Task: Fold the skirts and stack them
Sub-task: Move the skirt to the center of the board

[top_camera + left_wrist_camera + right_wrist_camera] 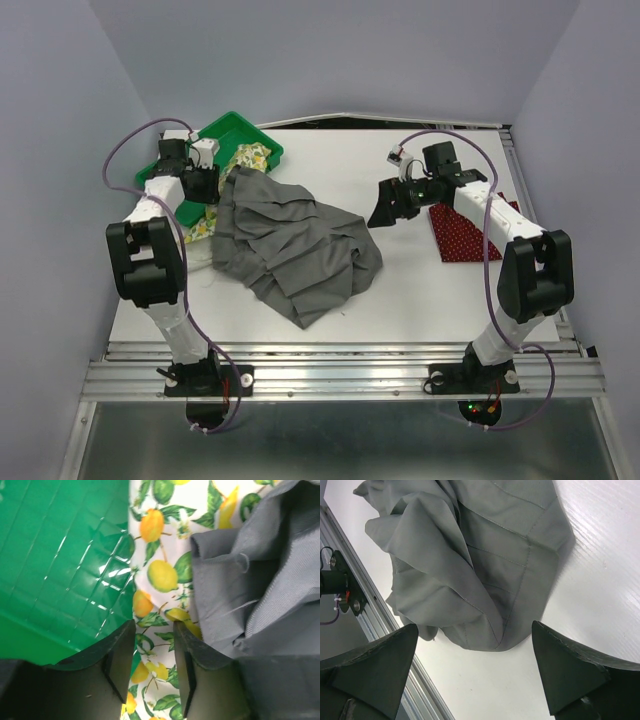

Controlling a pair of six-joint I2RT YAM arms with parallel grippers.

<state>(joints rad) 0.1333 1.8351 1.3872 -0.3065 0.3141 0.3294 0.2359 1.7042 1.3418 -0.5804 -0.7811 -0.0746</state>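
Plainly, right hand (475, 630) wide open.

I'm seeing 3 skirts lying on the table (400, 290): the plain skirt (295, 250) mid-table, overlapping the lemon-print skirt (250, 157) that is spilling from the tray (235, 128) at back left, and the dotted skirt (465, 240) at right.

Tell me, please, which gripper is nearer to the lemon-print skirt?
Left. The left gripper is right at the lemon-print skirt, beside the green tray; the right gripper is on the far side of the grey skirt.
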